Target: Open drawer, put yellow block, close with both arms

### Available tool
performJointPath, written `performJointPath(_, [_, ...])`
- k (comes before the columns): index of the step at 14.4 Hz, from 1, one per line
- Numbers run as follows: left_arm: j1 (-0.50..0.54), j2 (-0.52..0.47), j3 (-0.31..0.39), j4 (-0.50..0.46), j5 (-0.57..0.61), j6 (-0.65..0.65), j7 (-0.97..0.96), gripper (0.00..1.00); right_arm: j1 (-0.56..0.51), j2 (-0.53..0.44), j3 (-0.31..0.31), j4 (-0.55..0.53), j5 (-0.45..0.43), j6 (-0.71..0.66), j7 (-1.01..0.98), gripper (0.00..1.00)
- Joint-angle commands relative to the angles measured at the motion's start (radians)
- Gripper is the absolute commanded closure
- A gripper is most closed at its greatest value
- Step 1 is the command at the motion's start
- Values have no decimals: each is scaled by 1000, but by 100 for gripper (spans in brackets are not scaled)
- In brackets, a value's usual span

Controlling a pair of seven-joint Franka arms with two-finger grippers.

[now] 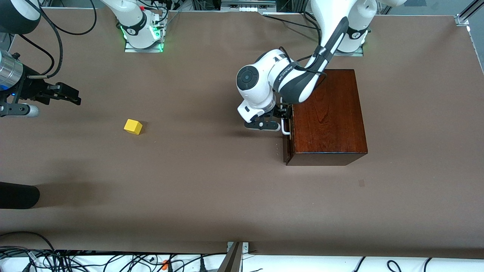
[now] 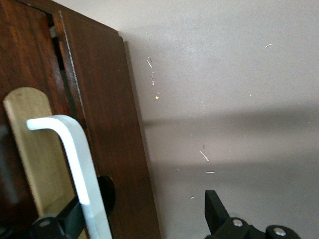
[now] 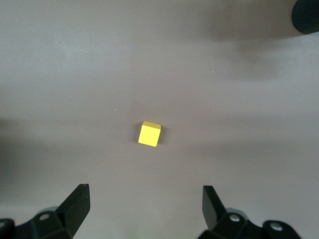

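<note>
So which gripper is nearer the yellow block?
Right. The right gripper, open, hangs above the table not far from the block; the left gripper is at the drawer handle, well away.

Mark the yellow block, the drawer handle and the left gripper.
yellow block (image 1: 133, 126), front view, top face.
drawer handle (image 2: 75, 149), left wrist view, white bar.
left gripper (image 1: 273, 120), front view, between fingertips at the handle.

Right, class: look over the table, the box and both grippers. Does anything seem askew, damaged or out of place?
Nothing stands out. The wooden box sits squarely; the left gripper is open around the drawer's white handle. The yellow block lies alone under the open, waiting right gripper.
</note>
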Motion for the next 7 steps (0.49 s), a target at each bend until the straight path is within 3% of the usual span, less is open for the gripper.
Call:
performJointPath(1, [-31,9,9,-8,46,17,-52,0,-1,-4,0,9,10,-12,-6,0])
performJointPath(7, [-48,31,6,-5,60,62,-122,0,-1,-4,0,9,10,-12,-5,0])
